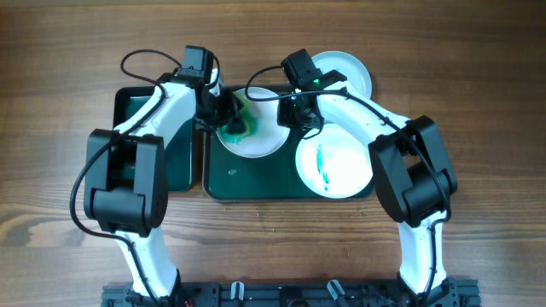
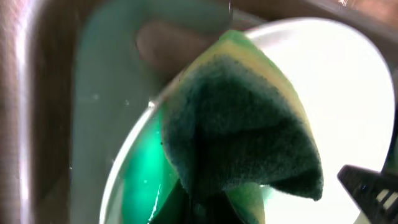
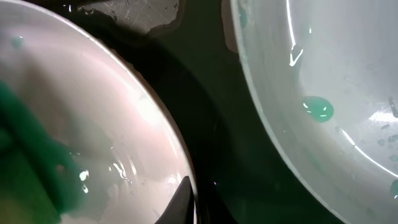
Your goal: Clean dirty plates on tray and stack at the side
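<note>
I count 3 plates [image 1: 341, 170]: 2 on the tray [image 1: 256, 183], whose long axis runs left-right, and 1 behind it. My left gripper [image 1: 223, 111] clamps 1 sponge [image 2: 249, 137] on the left plate [image 1: 256, 143]; my right gripper [image 1: 300, 115] is closed at its rim.

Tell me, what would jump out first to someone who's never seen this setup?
A white left arm and right arm meet over a dark green tray on a wooden table. The left gripper holds a green-and-yellow sponge over a white plate smeared green, at the tray's left. A second plate with a teal streak lies at the tray's right end.
</note>
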Robot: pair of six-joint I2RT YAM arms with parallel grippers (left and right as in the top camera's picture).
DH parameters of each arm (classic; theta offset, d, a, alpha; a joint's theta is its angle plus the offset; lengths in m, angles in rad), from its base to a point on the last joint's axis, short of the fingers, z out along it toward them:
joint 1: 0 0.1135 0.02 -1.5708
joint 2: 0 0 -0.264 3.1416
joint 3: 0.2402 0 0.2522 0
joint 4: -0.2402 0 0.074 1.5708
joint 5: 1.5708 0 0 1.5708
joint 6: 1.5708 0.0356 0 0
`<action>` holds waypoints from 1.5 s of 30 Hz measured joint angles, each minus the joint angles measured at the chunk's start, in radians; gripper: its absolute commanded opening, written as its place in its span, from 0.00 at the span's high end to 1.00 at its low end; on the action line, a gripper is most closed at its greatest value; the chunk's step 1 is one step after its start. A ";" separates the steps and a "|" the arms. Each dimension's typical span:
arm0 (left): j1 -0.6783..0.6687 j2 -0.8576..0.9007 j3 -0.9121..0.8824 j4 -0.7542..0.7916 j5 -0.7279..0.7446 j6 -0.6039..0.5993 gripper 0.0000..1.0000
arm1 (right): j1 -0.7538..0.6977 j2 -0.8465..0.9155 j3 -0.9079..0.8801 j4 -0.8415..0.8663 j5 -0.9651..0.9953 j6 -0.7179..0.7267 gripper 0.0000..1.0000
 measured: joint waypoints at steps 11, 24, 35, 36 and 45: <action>-0.005 0.024 -0.009 0.016 0.273 0.085 0.96 | 0.000 0.000 0.000 0.000 0.003 -0.003 0.96; 0.011 0.038 0.030 0.120 0.170 0.066 0.96 | 0.000 0.000 0.000 0.000 0.003 -0.003 0.96; -0.053 0.035 0.076 -0.043 -0.158 -0.011 0.96 | 0.002 0.000 -0.002 0.009 0.002 -0.004 0.96; -0.058 0.035 0.078 -0.058 -0.154 -0.011 0.96 | 0.002 0.000 -0.002 0.009 0.002 -0.006 0.96; -0.109 0.034 0.074 -0.113 0.063 0.044 0.96 | 0.001 0.000 -0.002 0.009 0.003 -0.007 0.96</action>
